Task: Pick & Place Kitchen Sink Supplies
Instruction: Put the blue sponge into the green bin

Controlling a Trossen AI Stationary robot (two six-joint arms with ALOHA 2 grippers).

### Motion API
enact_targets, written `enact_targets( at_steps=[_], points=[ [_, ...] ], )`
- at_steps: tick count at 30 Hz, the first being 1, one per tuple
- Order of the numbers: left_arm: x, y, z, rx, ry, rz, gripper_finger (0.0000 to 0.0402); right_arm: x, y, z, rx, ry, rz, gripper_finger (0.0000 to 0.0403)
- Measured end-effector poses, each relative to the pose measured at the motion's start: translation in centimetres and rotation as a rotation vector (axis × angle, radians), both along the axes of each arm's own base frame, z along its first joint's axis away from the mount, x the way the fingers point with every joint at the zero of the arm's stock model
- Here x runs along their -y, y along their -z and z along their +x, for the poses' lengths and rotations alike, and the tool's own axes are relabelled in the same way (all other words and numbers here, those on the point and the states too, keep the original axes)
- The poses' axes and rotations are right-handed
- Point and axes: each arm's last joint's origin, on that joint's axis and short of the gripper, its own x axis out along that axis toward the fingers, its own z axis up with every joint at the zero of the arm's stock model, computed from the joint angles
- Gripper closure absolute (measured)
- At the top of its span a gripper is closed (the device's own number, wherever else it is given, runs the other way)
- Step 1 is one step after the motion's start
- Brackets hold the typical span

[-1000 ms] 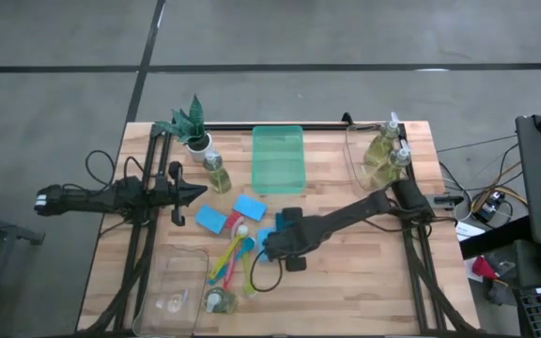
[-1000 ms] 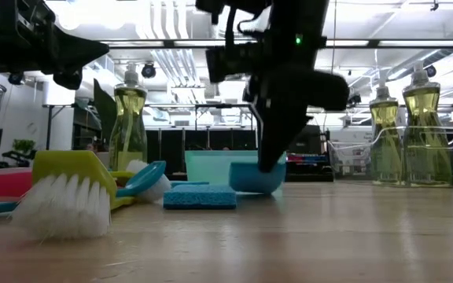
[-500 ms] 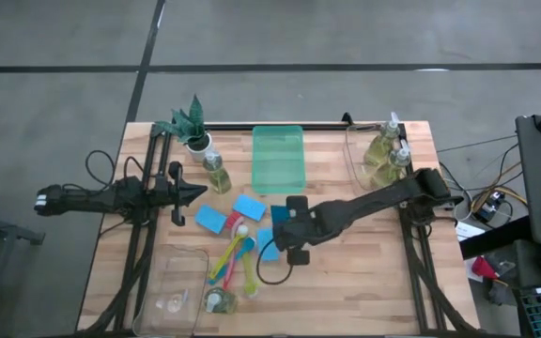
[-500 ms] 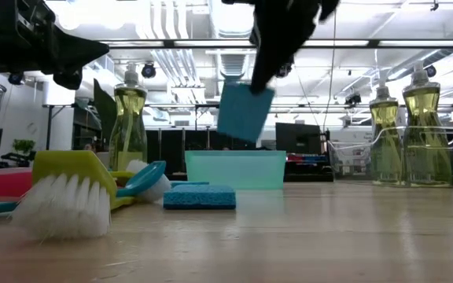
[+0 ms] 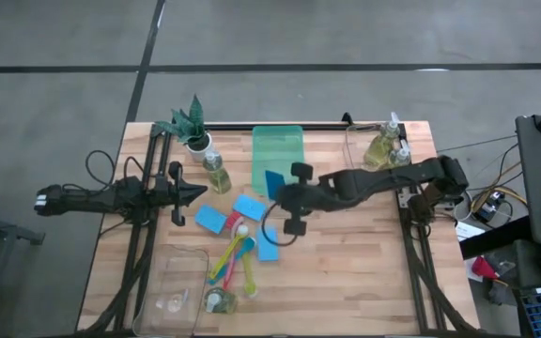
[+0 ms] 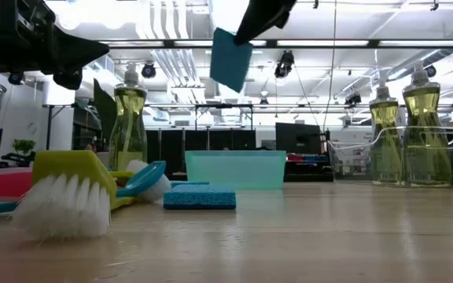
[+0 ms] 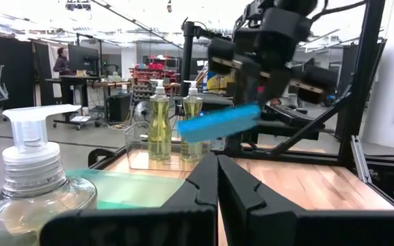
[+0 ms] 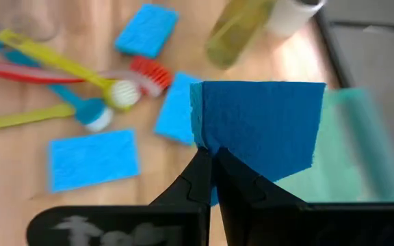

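The right hand (image 5: 280, 191) is clenched on a blue sponge (image 5: 274, 183), held in the air at the near end of the green tray (image 5: 278, 150), right of the desk's middle. In the right wrist view the fingers pinch only one edge of that sponge (image 8: 258, 126), and it hangs tilted in the low view (image 6: 230, 59).

Judging from that thin edge grip, the sponge could twist or slip out while it is carried, and land on the brushes or on the bare desk (image 5: 346, 272) rather than in a tray. A low swing could also clip the soap bottle (image 5: 217, 172) near the potted plant (image 5: 190, 124).

The left hand (image 5: 195, 192) waits at the left side of the desk, fingers pressed together on nothing.

Count: four sponges, one held and three lying near the middle (image 5: 211, 220) (image 5: 249, 207) (image 5: 269, 246). Three soap bottles, as far as I can tell: one by the plant and two in the clear tray at the far right (image 5: 383, 148). The brushes (image 5: 235, 255) lie bunched together, so their number is unclear; red, yellow, blue and green handles show.
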Motion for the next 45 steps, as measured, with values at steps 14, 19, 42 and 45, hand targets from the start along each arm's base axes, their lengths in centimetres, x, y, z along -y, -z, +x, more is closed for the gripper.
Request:
enact_targets(
  at_steps=[14,19,42,45],
  points=[
    [0.0,0.0,0.0,-0.003,0.000,0.000,0.0399,5.9,1.7,1.7,-0.084,0.053,-0.182,0.0394],
    [0.0,0.0,0.0,-0.002,0.000,0.000,0.0399,7.5,3.9,2.7,-0.160,0.066,-0.195,0.0394],
    [0.0,0.0,0.0,-0.004,0.000,0.000,0.0399,12.8,13.4,5.2,-0.438,0.091,-0.202,0.0394],
    [0.0,0.0,0.0,-0.004,0.000,0.000,0.0399,13.1,14.4,5.4,-0.461,0.090,-0.201,0.0394]
  ],
)
